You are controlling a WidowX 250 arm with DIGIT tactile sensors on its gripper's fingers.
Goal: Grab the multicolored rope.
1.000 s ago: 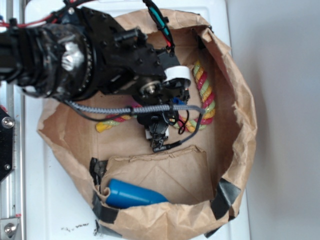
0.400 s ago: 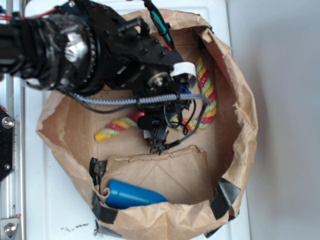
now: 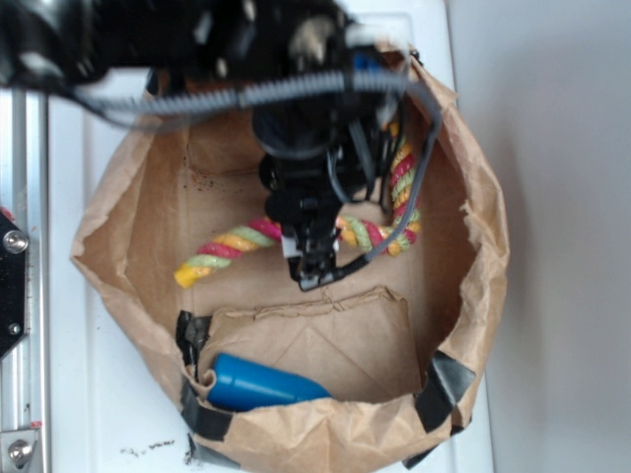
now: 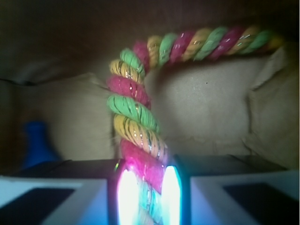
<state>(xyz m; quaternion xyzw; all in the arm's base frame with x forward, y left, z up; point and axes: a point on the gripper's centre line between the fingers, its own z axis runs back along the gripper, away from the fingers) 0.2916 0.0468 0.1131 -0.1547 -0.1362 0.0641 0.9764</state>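
Observation:
The multicolored rope (image 3: 225, 251), twisted from red, yellow and green strands, hangs inside the brown paper bag (image 3: 473, 246). In the exterior view my gripper (image 3: 314, 264) is over the bag's middle and is shut on the rope's midsection. One rope end droops to the left. The other part curves up to the right behind the arm. The wrist view shows the rope (image 4: 133, 115) rising from between the two glowing pads (image 4: 126, 197), squeezed tight, then bending right across the top. My gripper (image 4: 147, 194) holds it off the bag floor.
A blue cylinder (image 3: 261, 382) lies on a folded paper flap (image 3: 315, 335) at the bag's front. The grey braided cable (image 3: 246, 96) runs across the top. Black tape patches (image 3: 444, 389) mark the bag rim. A metal rail (image 3: 20, 296) lines the left edge.
The arm has risen toward the camera and shifted up the frame. The rope came up with it; its left end swung lower and more of it shows.

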